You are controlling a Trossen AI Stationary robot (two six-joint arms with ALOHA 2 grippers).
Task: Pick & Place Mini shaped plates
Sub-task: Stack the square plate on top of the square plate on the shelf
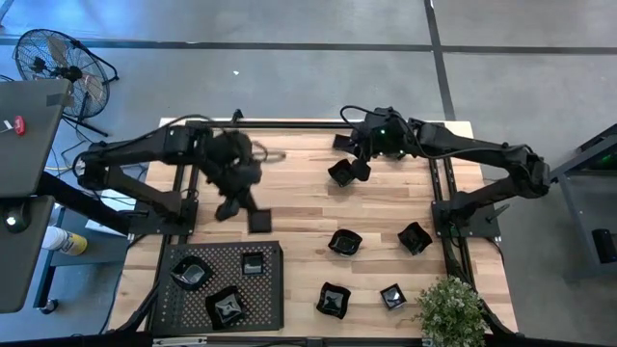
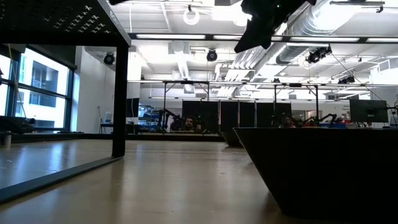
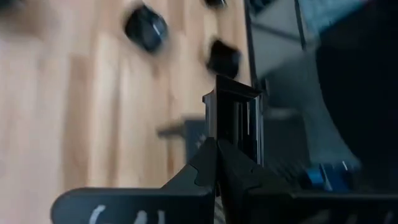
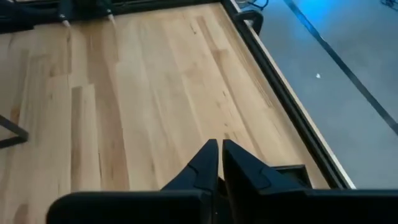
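Mini shaped plates, small glossy black dishes, are spread about. Three sit in the perforated black tray [image 1: 222, 253]. Several rest on the wood at the right: [image 1: 345, 241], [image 1: 415, 237], [image 1: 334, 300], [image 1: 392, 296]. My left gripper [image 1: 243, 208] is just beyond the tray's far edge and is shut on a square plate [image 1: 260, 220]. My right gripper [image 1: 359, 171] is near the table's far edge, fingers shut [image 4: 219, 149]. Another plate [image 1: 340, 173] is right beside it. My left gripper pinches the square plate by one rim [image 3: 231, 134] between its two fingers, slanting down from the far left. The plate sticks out past the fingertips, seen edge-on in the left wrist view. My right gripper: I cannot tell whether it touches the plate beside it.
The tray stands on legs [image 2: 118, 93] at the near left corner. A small potted plant [image 1: 451, 308] is at the near right corner. Metal frame posts rise on both sides of the table. Bare wood lies in the middle [image 1: 299, 202]. One plate [image 2: 323, 168] looms close in the low view.
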